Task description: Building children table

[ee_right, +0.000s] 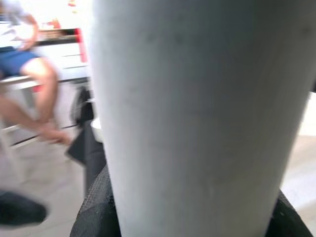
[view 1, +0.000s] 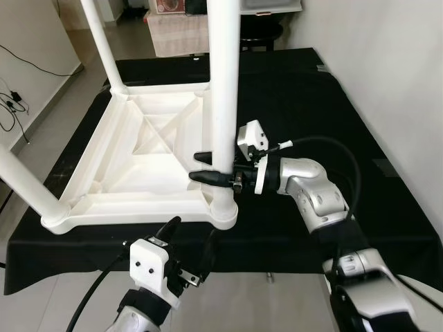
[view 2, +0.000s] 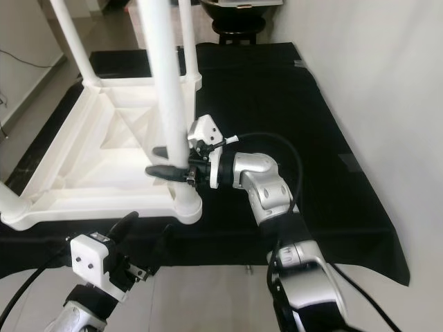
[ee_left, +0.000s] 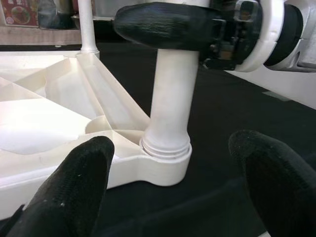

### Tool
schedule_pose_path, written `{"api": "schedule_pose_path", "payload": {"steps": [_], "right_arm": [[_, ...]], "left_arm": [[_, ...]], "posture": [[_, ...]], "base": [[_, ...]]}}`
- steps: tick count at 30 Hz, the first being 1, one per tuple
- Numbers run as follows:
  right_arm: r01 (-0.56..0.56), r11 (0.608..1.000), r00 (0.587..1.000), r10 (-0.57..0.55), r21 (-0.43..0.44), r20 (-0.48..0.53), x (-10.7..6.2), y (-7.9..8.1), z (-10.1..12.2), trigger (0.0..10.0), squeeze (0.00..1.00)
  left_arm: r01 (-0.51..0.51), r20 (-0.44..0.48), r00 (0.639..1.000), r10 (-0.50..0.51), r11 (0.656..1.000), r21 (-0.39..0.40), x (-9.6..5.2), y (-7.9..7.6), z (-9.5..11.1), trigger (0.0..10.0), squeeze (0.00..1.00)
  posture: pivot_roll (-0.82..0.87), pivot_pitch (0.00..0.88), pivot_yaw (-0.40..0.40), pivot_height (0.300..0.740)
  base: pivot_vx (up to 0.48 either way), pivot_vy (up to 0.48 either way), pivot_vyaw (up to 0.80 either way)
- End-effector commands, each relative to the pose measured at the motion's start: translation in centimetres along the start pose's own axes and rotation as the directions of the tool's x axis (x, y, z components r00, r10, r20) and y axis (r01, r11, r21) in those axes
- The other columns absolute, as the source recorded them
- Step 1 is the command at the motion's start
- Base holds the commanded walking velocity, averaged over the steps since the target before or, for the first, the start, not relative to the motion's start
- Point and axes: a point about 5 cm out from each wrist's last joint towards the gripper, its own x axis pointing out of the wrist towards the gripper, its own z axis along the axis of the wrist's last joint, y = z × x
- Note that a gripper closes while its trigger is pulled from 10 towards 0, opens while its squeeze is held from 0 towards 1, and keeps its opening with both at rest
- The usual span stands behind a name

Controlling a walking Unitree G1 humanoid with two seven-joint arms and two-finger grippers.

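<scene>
An upturned white plastic children's table top [view 1: 138,173] with ribbed underside lies on a black cloth-covered platform [view 1: 387,207], and the step in hand looks like seating the last leg. The right gripper [view 1: 208,167] has its two black fingers clamped around the tall white plastic tubular leg [view 1: 223,104] just above the near right corner socket [view 1: 223,211], where the leg stands upright in its collar. The left gripper [view 1: 188,242] hovers low in front of that same corner, fingers [ee_left: 81,190] spread and holding nothing. Other white legs [view 1: 104,45] stand in other corners. Next, I judge, the leg needs pressing or twisting fully home — the left gripper could brace the corner meanwhile.
</scene>
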Motion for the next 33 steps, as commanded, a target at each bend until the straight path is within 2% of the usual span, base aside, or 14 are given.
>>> {"api": "schedule_pose_path", "payload": {"steps": [1, 3, 5, 12, 13, 15, 16, 17, 18, 28, 29, 31, 32, 33], "right_arm": [[0.285, 0.957, 0.955, -0.280, 0.043, -0.098, -0.8, -0.4, -2.5, 0.0, 0.00], [0.568, 0.823, 0.812, -0.559, 0.009, -0.170, -1.8, 1.9, -4.7, 0.0, 0.00], [0.608, 0.794, 0.782, -0.597, 0.011, -0.178, -1.7, 2.8, -5.0, 0.0, 0.00], [0.541, 0.841, 0.831, -0.528, 0.033, -0.173, 0.2, 3.1, -5.1, 0.0, 0.00], [0.514, 0.857, 0.848, -0.500, 0.042, -0.175, 0.6, 3.3, -4.9, 2.0, 0.00], [0.510, 0.859, 0.850, -0.496, 0.044, -0.177, 0.7, 3.4, -4.8, 2.0, 0.00], [0.465, 0.883, 0.879, -0.453, 0.064, -0.150, 0.9, 3.4, -4.4, 10.0, 0.00], [0.433, 0.898, 0.898, -0.421, 0.076, -0.130, 1.1, 3.4, -4.0, 10.0, 0.00], [0.398, 0.915, 0.915, -0.390, 0.068, -0.105, 1.2, 3.4, -3.3, 10.0, 1.00], [-0.100, 0.995, 0.995, 0.100, 0.002, 0.027, 1.3, 0.9, 1.4, 10.0, 0.95], [-0.147, 0.989, 0.989, 0.148, -0.025, 0.020, 1.4, 0.6, 1.8, 10.0, 0.20], [-0.177, 0.983, 0.984, 0.178, -0.042, 0.013, 1.5, 0.4, 2.0, 10.0, 0.20], [-0.239, 0.970, 0.971, 0.239, -0.052, 0.003, 1.6, 0.4, 2.2, 10.0, 0.00], [-0.279, 0.959, 0.960, 0.279, -0.055, -0.003, 1.7, 0.4, 2.3, 10.0, 0.00]], "left_arm": [[-0.005, -0.002, 1.000, 0.005, 1.000, -0.003, -0.2, 0.1, 0.0, 10.0, 0.00], [-0.001, -0.005, 1.000, 0.001, 1.000, -0.002, -0.2, 0.2, 0.0, 10.0, 0.00], [0.001, -0.007, 1.000, -0.001, 1.000, -0.001, -0.2, 0.2, 0.0, 10.0, 0.00], [0.002, -0.009, 1.000, -0.002, 1.000, 0.001, 0.0, 0.3, -0.1, 10.0, 0.00], [-0.023, -0.002, 1.000, 0.023, 1.000, 0.009, 0.0, 0.4, -0.1, 10.0, 0.00], [-0.029, 0.000, 1.000, 0.029, 1.000, 0.011, 0.0, 0.5, -0.1, 10.0, 0.00], [-0.028, 0.000, 1.000, 0.028, 1.000, 0.010, 0.0, 0.4, -0.1, 10.0, 0.00], [-0.025, 0.000, 1.000, 0.025, 1.000, 0.010, 0.1, 0.4, -0.1, 10.0, 0.00], [-0.020, 0.000, 1.000, 0.020, 1.000, 0.007, 0.1, 0.4, -0.1, 10.0, 0.00], [-0.009, 0.002, 1.000, 0.009, 1.000, -0.004, 0.3, 0.2, -0.2, 10.0, 0.00], [-0.010, 0.003, 1.000, 0.010, 1.000, -0.003, 0.3, 0.2, -0.2, 10.0, 0.00], [-0.011, 0.004, 1.000, 0.011, 1.000, -0.003, 0.3, 0.2, -0.2, 10.0, 0.00], [-0.012, 0.004, 1.000, 0.012, 1.000, -0.002, 0.3, 0.1, -0.2, 10.0, 0.00], [-0.013, 0.004, 1.000, 0.013, 1.000, -0.001, 0.3, 0.1, -0.1, 10.0, 0.00]], "posture": [[-0.04, 0.130, 0.024, 0.740], [-0.05, 0.133, 0.042, 0.740], [-0.05, 0.126, 0.046, 0.740], [-0.03, 0.118, 0.030, 0.740], [-0.03, 0.120, 0.028, 0.740], [-0.03, 0.120, 0.028, 0.740], [-0.03, 0.119, 0.027, 0.740], [-0.03, 0.119, 0.027, 0.740], [-0.04, 0.120, 0.028, 0.740], [-0.04, 0.119, 0.019, 0.740], [-0.04, 0.119, 0.019, 0.740], [-0.04, 0.119, 0.019, 0.740], [-0.03, 0.119, 0.017, 0.740], [-0.03, 0.119, 0.017, 0.740]], "base": [[0.000, 0.000, 0.00], [0.000, 0.000, 0.00], [0.000, 0.000, 0.00], [0.000, 0.000, 0.00], [0.000, 0.000, 0.00], [0.000, 0.000, 0.00], [0.000, 0.000, 0.00], [0.000, 0.000, 0.00], [0.000, 0.000, 0.00], [0.000, 0.000, 0.00], [0.000, 0.000, 0.00], [0.000, 0.000, 0.00], [0.000, 0.000, 0.00], [0.000, 0.000, 0.00]]}}
